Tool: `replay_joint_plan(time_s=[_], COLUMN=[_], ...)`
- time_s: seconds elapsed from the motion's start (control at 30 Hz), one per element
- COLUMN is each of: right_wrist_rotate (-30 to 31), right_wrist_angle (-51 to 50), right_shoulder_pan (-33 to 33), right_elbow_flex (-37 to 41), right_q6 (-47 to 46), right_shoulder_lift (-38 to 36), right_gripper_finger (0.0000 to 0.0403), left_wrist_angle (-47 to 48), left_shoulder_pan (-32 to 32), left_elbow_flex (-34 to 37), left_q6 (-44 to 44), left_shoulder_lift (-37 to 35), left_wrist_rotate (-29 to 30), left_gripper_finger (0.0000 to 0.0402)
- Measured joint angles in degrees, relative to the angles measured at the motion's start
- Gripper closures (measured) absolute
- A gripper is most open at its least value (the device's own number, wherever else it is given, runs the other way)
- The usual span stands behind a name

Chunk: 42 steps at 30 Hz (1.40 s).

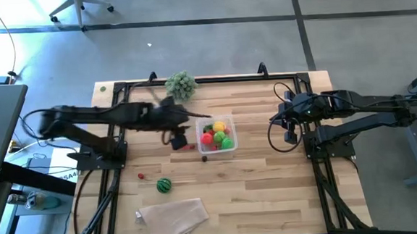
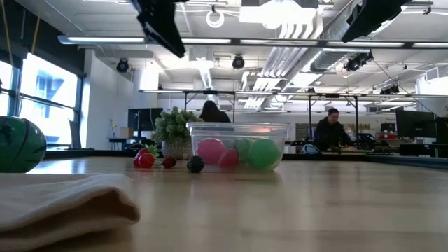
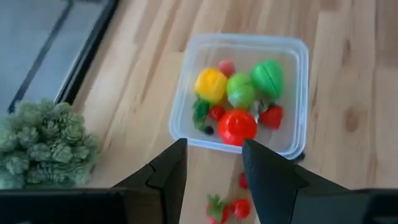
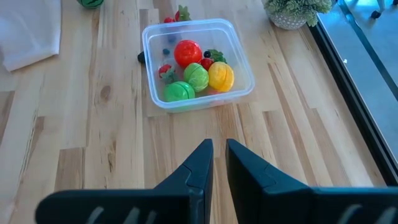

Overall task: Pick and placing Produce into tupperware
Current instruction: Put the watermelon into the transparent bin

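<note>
The tub [image 1: 217,134], clear plastic with rounded corners, is set near the table's [image 1: 271,193] centre and is filled with produce: a red ball [image 3: 237,126], a yellow piece [image 3: 211,84], two green pieces [image 3: 267,76] and several small red and dark bits. Loose items are left outside it: a few red pieces [image 1: 188,146] just at its 9 o'clock side, a dark berry [image 2: 195,164] touching its wall, a small red piece [image 1: 140,175] and the striped melon [image 1: 164,184] well off toward 7 o'clock, near the cloth [image 1: 172,215]. In the low view the melon is cut off at the frame edge and both grippers are mostly cropped above. What the smallest bits in the tub are cannot be made out. The left gripper [image 3: 214,171] is held above the table just at the tub's 9 o'clock side, its fingers spread and nothing between them. The right gripper [image 4: 219,163] is parked well apart at the tub's 3 o'clock, its fingers pressed nearly together, empty. A plant [image 1: 180,84] is placed at the far edge.
</note>
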<state>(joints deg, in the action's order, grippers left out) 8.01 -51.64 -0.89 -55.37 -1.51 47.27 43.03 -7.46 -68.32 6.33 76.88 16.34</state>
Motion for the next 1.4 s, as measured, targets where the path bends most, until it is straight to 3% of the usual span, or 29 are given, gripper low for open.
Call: replay_joint_plan(time_s=[0.17,0.3,0.5,0.7,0.8,1.0,1.23,1.4], right_wrist_rotate=[-0.02,-0.01,-0.02,-0.01,-0.01,-0.01,-0.01,-0.02], right_wrist_angle=[0.0,-0.01,0.0,-0.01,0.0,0.0,0.0,0.0], right_shoulder_pan=[0.0,0.02,0.0,0.01,0.01,0.0,0.01,0.02], right_elbow_flex=[-0.02,-0.01,0.0,0.0,0.0,0.0,0.0,-0.01], right_q6=[-0.01,0.0,-0.01,0.0,0.01,0.01,0.01,-0.01], right_shoulder_lift=[-0.01,-0.01,-0.01,0.01,0.01,-0.01,-0.01,0.01], right_gripper_finger=[0.0368,0.0368,0.0368,0.0368,0.0368,0.0368,0.0368,0.0368], left_wrist_angle=[-14.12,-15.88,-12.87,-12.36,-10.69,-7.43,-1.99,1.3], left_shoulder_pan=[-0.03,-0.03,0.02,0.07,1.44,8.18,20.34,27.45], left_elbow_flex=[17.17,25.75,29.33,29.38,29.38,29.38,28.52,25.66], left_q6=[1.21,2.1,4.91,6.33,9.77,20.57,31.65,37.87], left_shoulder_lift=[-12.14,-17.6,-21.54,-21.66,-21.68,-21.66,-21.29,-19.57], left_wrist_rotate=[-3.55,-5.0,-17.59,-35.46,-39.41,-38.46,-21.58,-15.85], left_gripper_finger=[0.0257,0.0257,0.0257,0.0257,0.0257,0.0257,0.0276,0.0299])
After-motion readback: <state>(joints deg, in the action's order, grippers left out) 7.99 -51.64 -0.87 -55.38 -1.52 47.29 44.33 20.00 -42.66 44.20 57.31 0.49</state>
